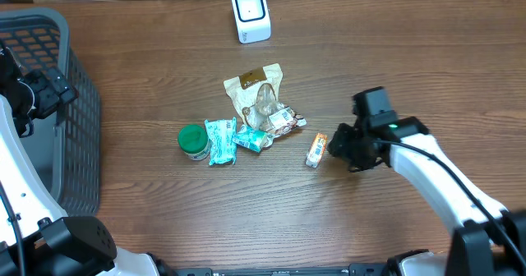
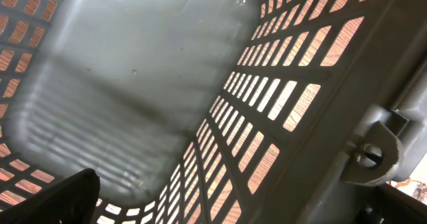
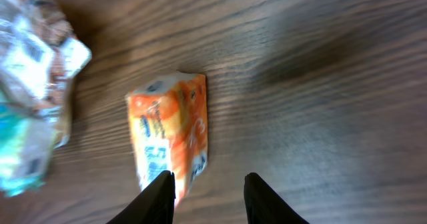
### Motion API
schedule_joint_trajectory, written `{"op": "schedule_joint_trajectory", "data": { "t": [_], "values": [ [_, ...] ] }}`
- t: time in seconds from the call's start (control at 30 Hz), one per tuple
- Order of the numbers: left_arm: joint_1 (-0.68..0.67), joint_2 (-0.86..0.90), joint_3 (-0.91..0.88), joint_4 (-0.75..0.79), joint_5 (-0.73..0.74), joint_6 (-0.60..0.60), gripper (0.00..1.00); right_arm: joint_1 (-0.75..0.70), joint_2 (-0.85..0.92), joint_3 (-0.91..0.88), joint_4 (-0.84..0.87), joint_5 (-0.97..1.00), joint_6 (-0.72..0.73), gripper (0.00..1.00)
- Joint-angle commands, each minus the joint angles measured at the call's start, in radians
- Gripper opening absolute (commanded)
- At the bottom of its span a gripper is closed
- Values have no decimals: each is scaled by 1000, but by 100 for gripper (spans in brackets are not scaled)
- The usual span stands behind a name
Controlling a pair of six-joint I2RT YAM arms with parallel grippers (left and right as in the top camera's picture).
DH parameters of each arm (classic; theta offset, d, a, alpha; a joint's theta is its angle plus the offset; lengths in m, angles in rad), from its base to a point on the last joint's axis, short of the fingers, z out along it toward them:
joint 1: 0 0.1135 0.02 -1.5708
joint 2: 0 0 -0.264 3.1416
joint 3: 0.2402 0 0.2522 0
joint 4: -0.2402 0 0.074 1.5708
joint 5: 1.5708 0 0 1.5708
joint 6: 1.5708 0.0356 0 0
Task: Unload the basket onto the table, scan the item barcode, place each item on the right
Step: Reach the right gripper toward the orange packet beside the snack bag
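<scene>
The item, a small orange packet (image 1: pixel 316 149) with blue print, lies flat on the wooden table to the right of the pile. In the right wrist view the orange packet (image 3: pixel 170 134) sits just ahead of my right gripper (image 3: pixel 209 179). Its lower corner reaches into the gap beside the left finger (image 3: pixel 157 201). The jaws stand narrowed but apart, and most of the gap shows bare wood. From overhead my right gripper (image 1: pixel 339 144) is right next to the packet. A white scanner (image 1: pixel 250 13) stands at the back. My left gripper (image 2: pixel 237 191) hangs wide open over the grey basket (image 2: pixel 133 71), holding nothing.
A pile lies mid-table: a green-lidded jar (image 1: pixel 194 141), teal packets (image 1: pixel 220 140), a clear bag with a brown label (image 1: pixel 259 95). The slotted grey basket (image 1: pixel 78 103) fills the left edge, with the left arm over it.
</scene>
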Motion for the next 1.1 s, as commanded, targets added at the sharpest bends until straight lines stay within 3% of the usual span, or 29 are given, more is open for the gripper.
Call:
{"op": "schedule_joint_trajectory", "data": {
  "t": [0.0,0.23,0.43,0.53,0.77,1.07],
  "values": [
    [6,12,-4,0,-10,22,100,47,64,17,23,66,32,36],
    [6,12,-4,0,-10,22,100,113,75,39,87,-30,-44,37],
    [6,12,-4,0,-10,22,99,165,75,80,124,-69,-117,52],
    [6,12,-4,0,-10,22,100,169,75,80,139,-61,-120,54],
    [6,12,-4,0,-10,22,100,151,75,112,140,-70,34,54],
    [6,12,-4,0,-10,22,100,265,175,111,232,-120,59,54]
  ]
}}
